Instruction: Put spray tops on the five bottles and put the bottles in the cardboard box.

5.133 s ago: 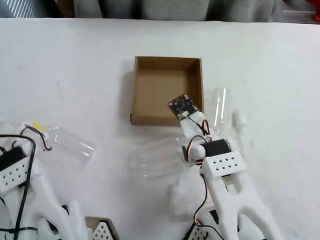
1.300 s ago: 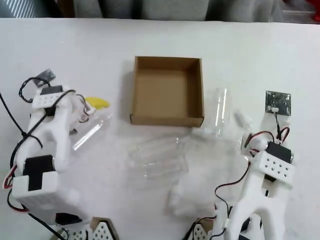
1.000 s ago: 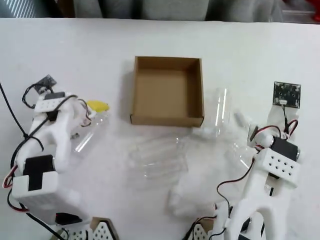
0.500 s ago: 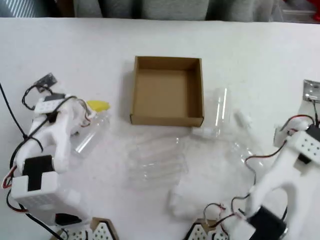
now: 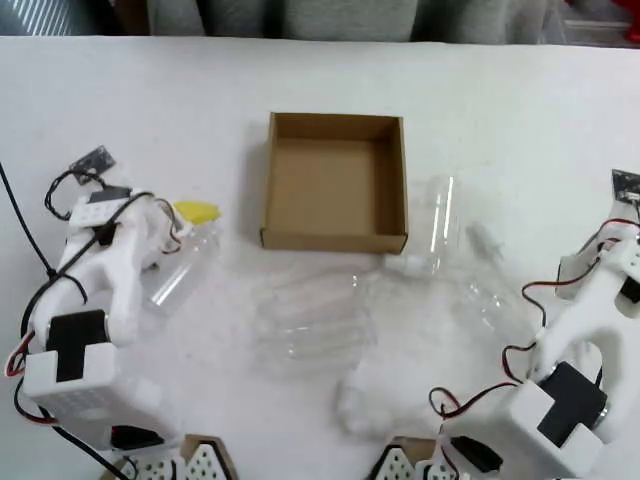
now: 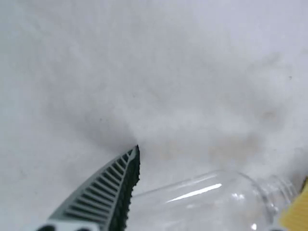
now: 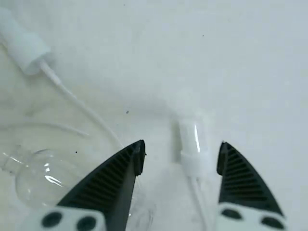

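**Right gripper open over a spray top; left gripper at a bottle's neck**

Low over the white table (image 5: 200, 90), the right gripper (image 7: 182, 147) is hovering with its two dark ribbed fingers (image 7: 127, 168) standing well apart. A spray top (image 7: 192, 142) is lying flat on the table between them and touching neither. Its thin tube is pointing back toward the wrist. Just outside one finger, a clear bottle (image 7: 38, 180) is lying on its side. Farther off, a second spray top (image 7: 21, 43) is lying with its dip tube trailing toward that bottle. In the high view, the right arm (image 5: 590, 330) is sitting at the table's right edge, well apart from the box.

At the table's left side, the left gripper (image 5: 175, 222) is sitting down at the neck end of the left-hand bottle (image 6: 207, 202). Cannot tell whether it is clamping the bottle or only lying alongside it. The left-hand bottle is lying on its side on the table, off the box's near left corner.

The cardboard box (image 5: 335, 240) is sitting open side up in the middle of the table. A long clear bottle (image 5: 440, 225) is lying just beside its right wall, and a small loose spray top (image 5: 485, 238) is lying just right of that bottle. A cluster of clear bottles (image 5: 315, 320) is lying side by side near the box's front wall. Their count is hard to tell.
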### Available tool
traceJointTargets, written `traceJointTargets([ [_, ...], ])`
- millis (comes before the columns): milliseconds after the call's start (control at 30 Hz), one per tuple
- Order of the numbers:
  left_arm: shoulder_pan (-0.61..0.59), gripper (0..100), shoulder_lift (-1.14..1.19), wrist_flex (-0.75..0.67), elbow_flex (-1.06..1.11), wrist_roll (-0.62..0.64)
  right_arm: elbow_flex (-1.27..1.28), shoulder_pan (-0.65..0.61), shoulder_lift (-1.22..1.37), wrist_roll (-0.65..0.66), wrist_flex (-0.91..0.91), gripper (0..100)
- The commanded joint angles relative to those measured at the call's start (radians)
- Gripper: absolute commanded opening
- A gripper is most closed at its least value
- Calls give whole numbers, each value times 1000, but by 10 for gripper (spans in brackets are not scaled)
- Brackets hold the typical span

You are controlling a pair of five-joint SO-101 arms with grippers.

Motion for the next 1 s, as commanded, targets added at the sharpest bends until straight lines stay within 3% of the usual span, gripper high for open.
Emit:
traceJointTargets([
  [0, -10, 487, -58, -25, -9, -11, -132, -2, -12, 2, 97, 235],
  [233, -27, 485, -61, -28, -14, -5, -367, -131, -12, -129, 440, 6],
  [400, -27, 484, -59, -52, -12, -5, -417, -245, -18, -195, 547, 19],
  [567, -27, 484, -61, -52, -14, -5, -347, -269, -139, -212, 547, 17],
  [667, -27, 484, -59, -52, -25, -3, -232, -367, -275, -215, 542, 17],
  [800, -42, 484, -58, -52, -29, -3, -69, -602, -450, -341, 443, 17],
  [967, -65, 484, -61, -52, -29, 17, 218, -901, -611, -466, 107, 17],
])
